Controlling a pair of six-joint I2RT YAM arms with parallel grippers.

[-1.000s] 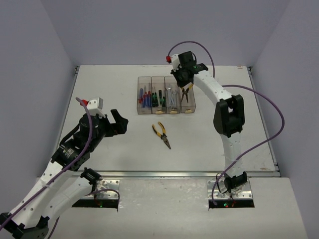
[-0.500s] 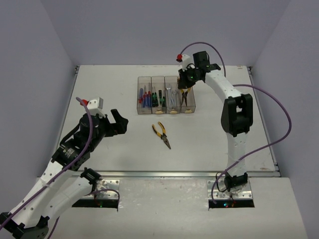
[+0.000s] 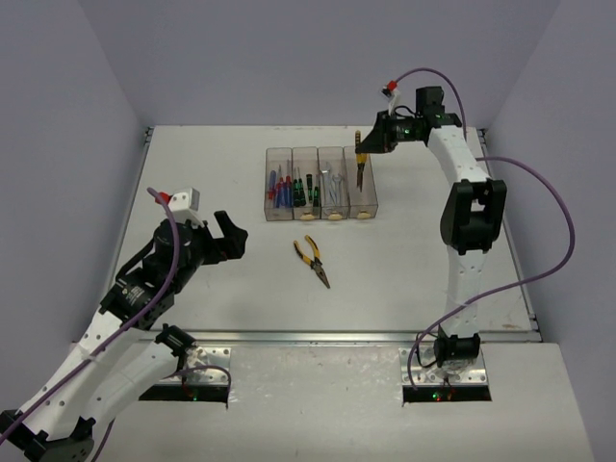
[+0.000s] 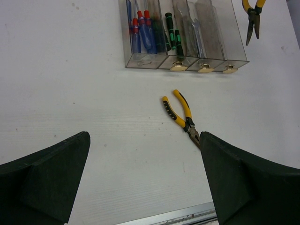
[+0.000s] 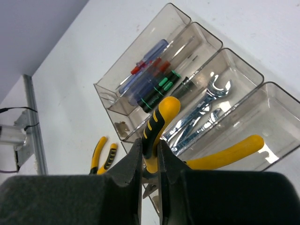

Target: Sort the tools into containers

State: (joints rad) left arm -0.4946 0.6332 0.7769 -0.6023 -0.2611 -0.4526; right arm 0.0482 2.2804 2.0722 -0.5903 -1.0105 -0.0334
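Note:
My right gripper (image 3: 367, 136) is shut on one handle of yellow-and-black pliers (image 3: 358, 164), which hang nose down over the far end of the rightmost bin (image 3: 364, 198). In the right wrist view the gripper (image 5: 150, 151) pinches the handle of these pliers (image 5: 161, 121). The four joined clear bins (image 3: 279, 214) hold blue/red screwdrivers (image 5: 146, 61), green/black screwdrivers (image 5: 165, 86) and silver wrenches (image 5: 201, 118). A second pair of pliers (image 3: 312, 260) lies on the table, also visible in the left wrist view (image 4: 183, 116). My left gripper (image 3: 227, 236) is open and empty, near-left of them.
The enclosure's walls stand on three sides. A metal rail (image 3: 318, 337) runs along the table's near edge. The right arm's purple cable (image 3: 539, 221) loops over the right of the table.
My right gripper has moved right and away from the bins, raising the pliers so they hang nose down. The left arm has not moved.

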